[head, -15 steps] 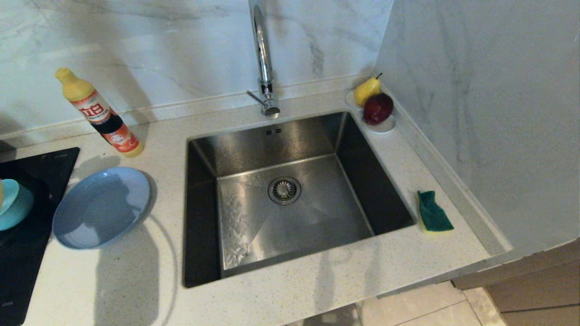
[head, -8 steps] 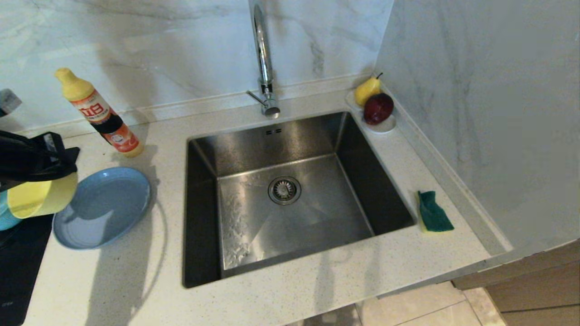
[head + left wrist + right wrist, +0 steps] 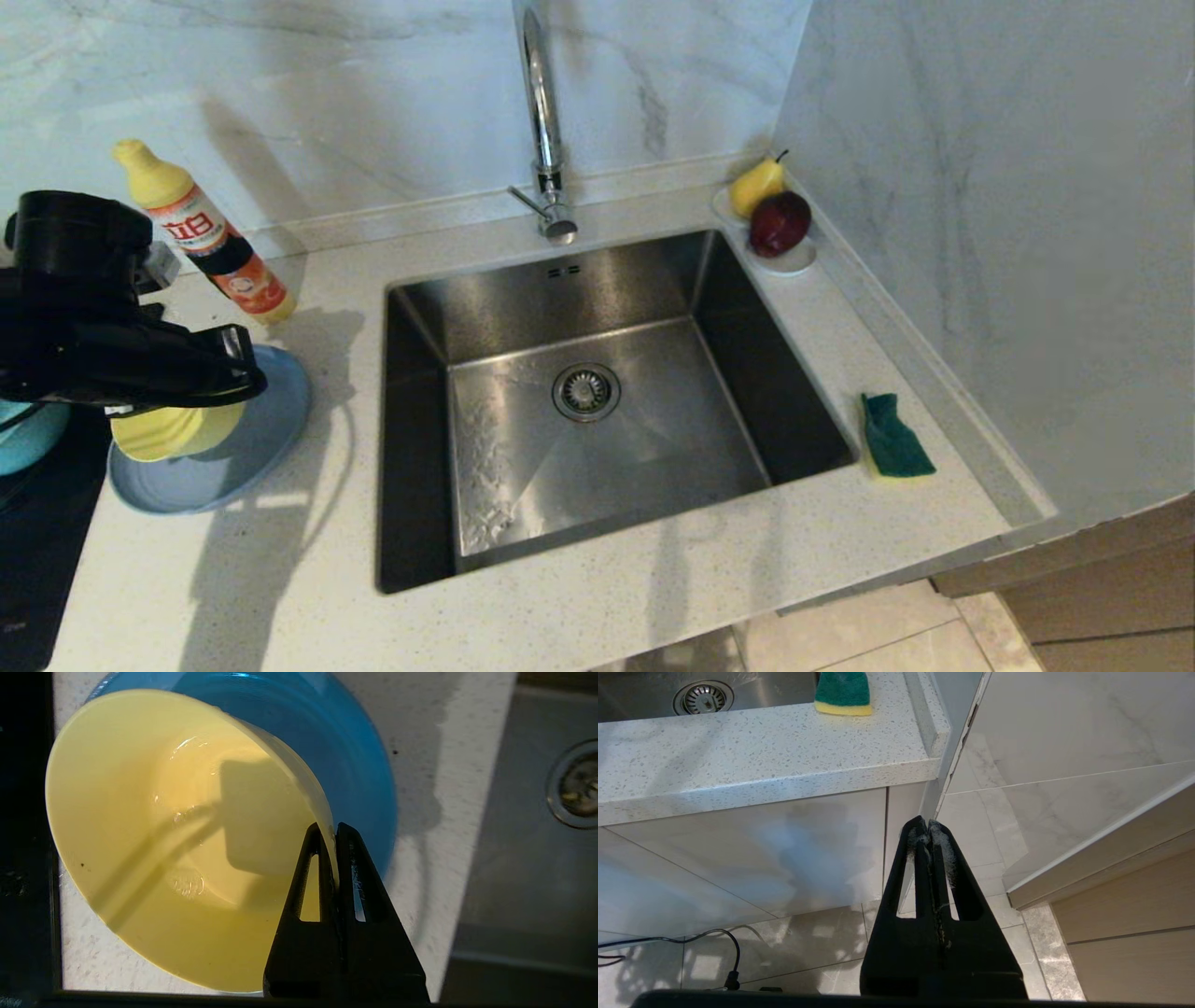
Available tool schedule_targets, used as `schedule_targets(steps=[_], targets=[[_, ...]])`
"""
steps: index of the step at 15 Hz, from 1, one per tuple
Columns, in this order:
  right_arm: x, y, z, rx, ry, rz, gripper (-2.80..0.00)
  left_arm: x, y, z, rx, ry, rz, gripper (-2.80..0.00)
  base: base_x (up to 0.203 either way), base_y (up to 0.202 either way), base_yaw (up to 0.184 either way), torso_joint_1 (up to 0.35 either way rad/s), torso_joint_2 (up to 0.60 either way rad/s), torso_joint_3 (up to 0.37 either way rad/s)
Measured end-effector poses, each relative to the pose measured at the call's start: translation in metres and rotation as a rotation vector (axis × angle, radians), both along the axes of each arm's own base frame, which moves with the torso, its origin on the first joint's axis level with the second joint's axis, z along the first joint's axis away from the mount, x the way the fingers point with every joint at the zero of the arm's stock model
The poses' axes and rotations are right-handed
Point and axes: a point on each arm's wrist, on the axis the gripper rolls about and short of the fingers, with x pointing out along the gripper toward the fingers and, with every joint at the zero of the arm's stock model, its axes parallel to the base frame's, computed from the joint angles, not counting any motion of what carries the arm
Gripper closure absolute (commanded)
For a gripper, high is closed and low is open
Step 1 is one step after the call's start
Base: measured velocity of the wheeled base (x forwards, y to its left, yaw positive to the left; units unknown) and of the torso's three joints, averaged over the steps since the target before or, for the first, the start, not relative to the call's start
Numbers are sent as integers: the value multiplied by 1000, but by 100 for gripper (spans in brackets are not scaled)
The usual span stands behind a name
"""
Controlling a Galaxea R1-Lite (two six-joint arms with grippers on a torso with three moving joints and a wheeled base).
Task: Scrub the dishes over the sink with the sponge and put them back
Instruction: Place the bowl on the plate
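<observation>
We see the small yellow bowl (image 3: pixel 154 849) tilted on edge, lifted above the wide shallow grey-blue plate (image 3: pixel 266 434), which lies flat left of the square stainless steel sink (image 3: pixel 597 401). The teal-blue bowl (image 3: pixel 28 437) sits at the far left. The green-topped yellow sponge (image 3: pixel 893 437) lies right of the sink.

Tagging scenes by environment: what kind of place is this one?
Most likely a home kitchen: a stainless sink with a tall chrome tap set in a speckled stone counter, a dish soap bottle by the marble wall, and a black cooktop at the left.
</observation>
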Motion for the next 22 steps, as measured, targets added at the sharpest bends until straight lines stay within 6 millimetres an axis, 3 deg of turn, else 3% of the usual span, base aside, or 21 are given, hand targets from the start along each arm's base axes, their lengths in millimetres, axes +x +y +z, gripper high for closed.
schedule_targets(steps=[8,20,21,22], targets=[[0,0,0,0,0,0,0,15,-17,-17,33,38,-12,0,0,0,0,0,0,0],[0,0,0,0,0,-1,0,20,-18,-35,39,63,-15,0,0,0,0,0,0,0],[0,0,0,0,0,0,0,20,-20,-35,38,63,-18,-158,0,0,0,0,0,0],[0,0,0,0,0,0,0,20,-21,-35,36,61,-20,-280,0,0,0,0,0,0]])
